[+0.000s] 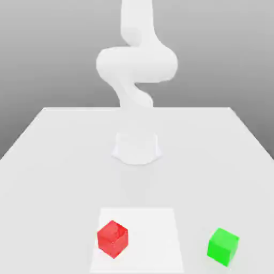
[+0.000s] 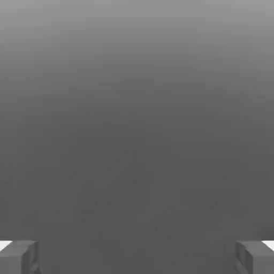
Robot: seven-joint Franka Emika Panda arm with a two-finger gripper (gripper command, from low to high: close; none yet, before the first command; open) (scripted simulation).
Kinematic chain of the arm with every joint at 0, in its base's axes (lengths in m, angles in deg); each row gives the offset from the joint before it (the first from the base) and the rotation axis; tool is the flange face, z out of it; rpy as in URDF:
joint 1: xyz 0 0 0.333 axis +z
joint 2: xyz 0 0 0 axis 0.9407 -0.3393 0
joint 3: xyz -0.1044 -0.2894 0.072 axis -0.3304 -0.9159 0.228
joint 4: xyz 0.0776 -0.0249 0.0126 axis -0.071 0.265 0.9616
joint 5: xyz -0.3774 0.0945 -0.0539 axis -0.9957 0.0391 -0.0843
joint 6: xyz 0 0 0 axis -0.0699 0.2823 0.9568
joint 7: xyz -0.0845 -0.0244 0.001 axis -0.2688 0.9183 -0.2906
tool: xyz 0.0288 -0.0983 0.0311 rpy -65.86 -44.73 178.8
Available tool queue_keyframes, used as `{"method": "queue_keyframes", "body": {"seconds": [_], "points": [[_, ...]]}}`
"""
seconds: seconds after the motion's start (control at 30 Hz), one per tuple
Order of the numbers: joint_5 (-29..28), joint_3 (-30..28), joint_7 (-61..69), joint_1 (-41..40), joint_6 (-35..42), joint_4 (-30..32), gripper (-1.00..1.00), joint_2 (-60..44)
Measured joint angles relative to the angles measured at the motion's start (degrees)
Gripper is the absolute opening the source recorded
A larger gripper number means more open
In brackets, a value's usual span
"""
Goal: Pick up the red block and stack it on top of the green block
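Two solid-colour cubes for you: glossy red cube (image 1: 113, 239) on white square patch (image 1: 152, 241), bright green cube (image 1: 222, 247) beside patch, gripper (image 2: 137, 258) spread empty.

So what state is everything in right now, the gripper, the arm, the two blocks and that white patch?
Gripper: open, nothing between its fingers.
Robot arm: raised over its base, away from both blocks.
Red block: over the white patch, not stacked.
Green block: off the patch, nothing on top.
White patch: flat on the table, partly covered by the red block.
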Motion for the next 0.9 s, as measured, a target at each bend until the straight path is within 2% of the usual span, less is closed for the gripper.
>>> {"method": "queue_keyframes", "body": {"seconds": [0.5, 0.73, 0.9], "points": [[-4.0, 3.53, -20.87, -8.45, -14.74, 10.73, 0.0, -31.62], [-1.38, 3.03, -27.16, -9.79, -21.73, 15.62, 0.0, -45.88], [-2.18, 1.8, -28.81, -8.87, -29.86, 14.93, 0.0, -56.16]]}}
